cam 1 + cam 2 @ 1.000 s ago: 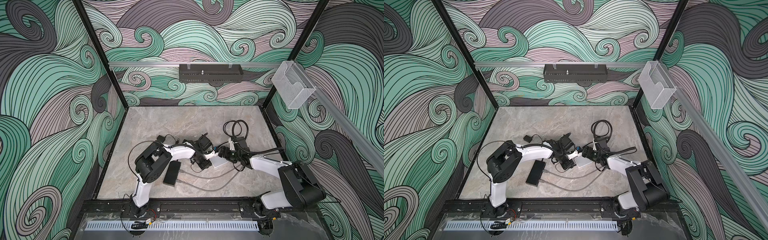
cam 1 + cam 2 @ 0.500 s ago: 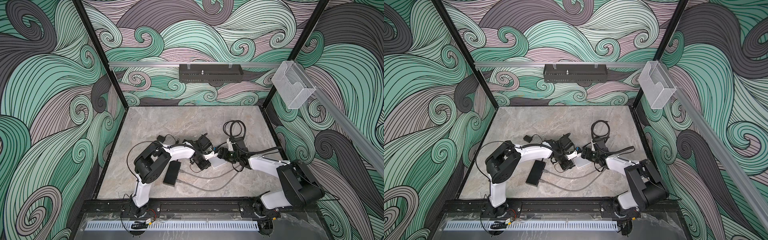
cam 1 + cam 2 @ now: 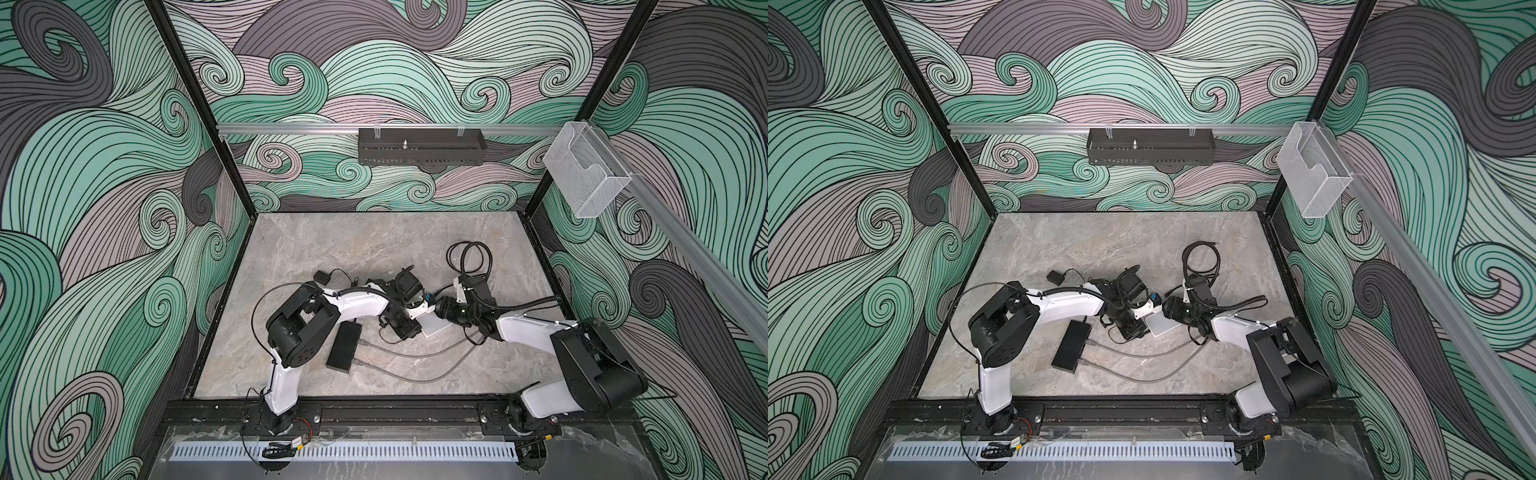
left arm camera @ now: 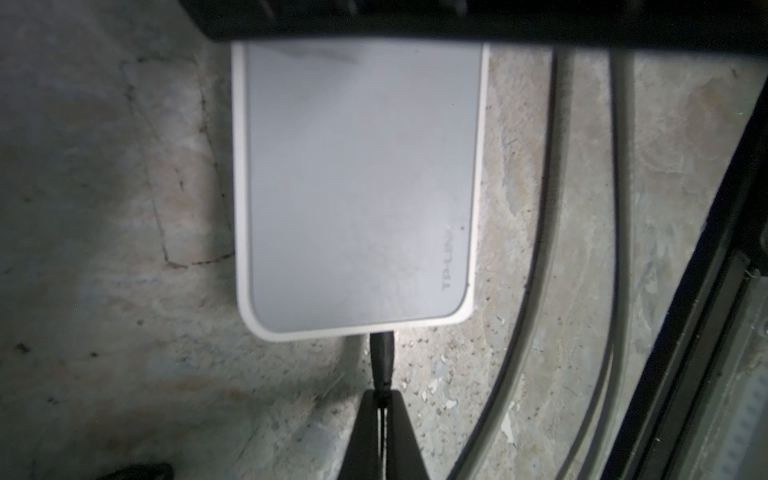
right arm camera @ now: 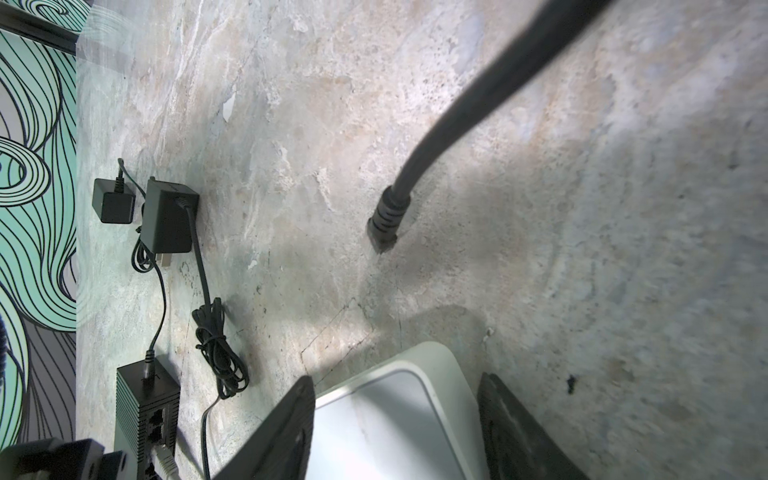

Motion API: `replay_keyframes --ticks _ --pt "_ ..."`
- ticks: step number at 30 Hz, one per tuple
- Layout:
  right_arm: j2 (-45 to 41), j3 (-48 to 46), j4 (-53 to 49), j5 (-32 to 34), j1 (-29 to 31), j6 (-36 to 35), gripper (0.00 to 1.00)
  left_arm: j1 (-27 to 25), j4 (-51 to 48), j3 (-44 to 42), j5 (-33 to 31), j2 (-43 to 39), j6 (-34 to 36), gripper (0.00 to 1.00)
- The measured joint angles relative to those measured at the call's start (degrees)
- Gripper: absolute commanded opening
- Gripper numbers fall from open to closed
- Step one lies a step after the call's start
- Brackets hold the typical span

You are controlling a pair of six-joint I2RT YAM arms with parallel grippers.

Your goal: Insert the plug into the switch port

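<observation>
— Where's it all sitting?
— On the counter (image 3: 332, 249), just off centre toward 4 o'clock in both top views. The left arm (image 3: 357, 305) reaches in from 9 o'clock, the right arm (image 3: 523, 332) from 3, and the white switch (image 4: 357, 187) lies flat between them.
— And the plug?
— The plug (image 4: 382, 353) is end-on against the switch's short edge, at the port. How deep it sits I can't tell. The left jaws are pinched fully shut on its thin cord (image 4: 383, 390) just behind it.
— The right jaws?
— Partly open, straddling the switch's other end: one finger (image 5: 291, 419) at its edge, the other just clear. Nothing gripped yet.
— What would do this step well?
— I'd say clamp the switch squarely so it can't slide, then push the plug straight along its own line; a thin cord will likely buckle if pushed askew.
— Any change from a second ago?
— The right arm has crept toward 9 o'clock, over the switch, and its jaws have narrowed. The left looks much as it was.
</observation>
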Motion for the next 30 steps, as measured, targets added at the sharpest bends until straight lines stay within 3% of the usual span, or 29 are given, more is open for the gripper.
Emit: replay_keyframes --ticks 30 --pt "-0.76 -2.71 4.81 0.61 2.64 0.02 0.63 1.36 -2.69 0.0 1.16 0.0 -0.28 0.0"
